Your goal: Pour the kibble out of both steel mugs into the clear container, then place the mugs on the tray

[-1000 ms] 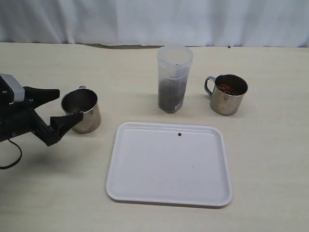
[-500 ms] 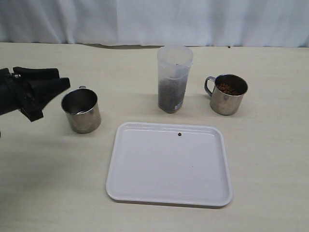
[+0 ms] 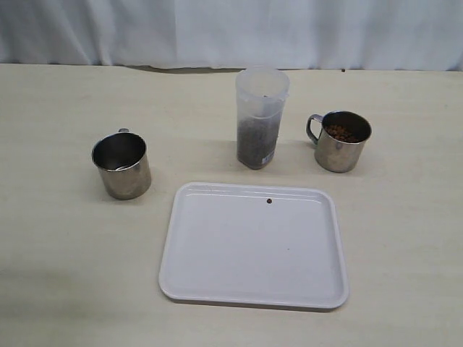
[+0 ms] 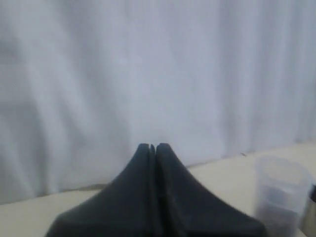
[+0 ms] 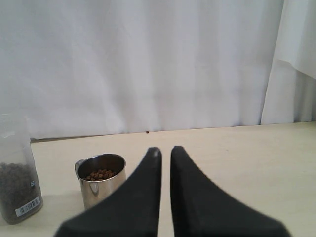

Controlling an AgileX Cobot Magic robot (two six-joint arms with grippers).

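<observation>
The clear container (image 3: 260, 119) (barcode label (image 5: 25, 207) near its base, print unreadable) is shown on the counter (image 3: 65, 246) behind the tray (image 3: 253, 289), between the steel mugs (image 3: 122, 165) (image 3: 340, 141); the left pincer (image 4: 152, 147) and right pincer (image 5: 165, 149) are closed, empty.

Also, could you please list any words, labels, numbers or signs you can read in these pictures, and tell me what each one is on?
Label near the base of the clear container: a barcode with small print, too small and blurred to read.
Left steel mug, right steel mug and white tray: no text or marking visible.
No other writing can be seen in any view.
</observation>
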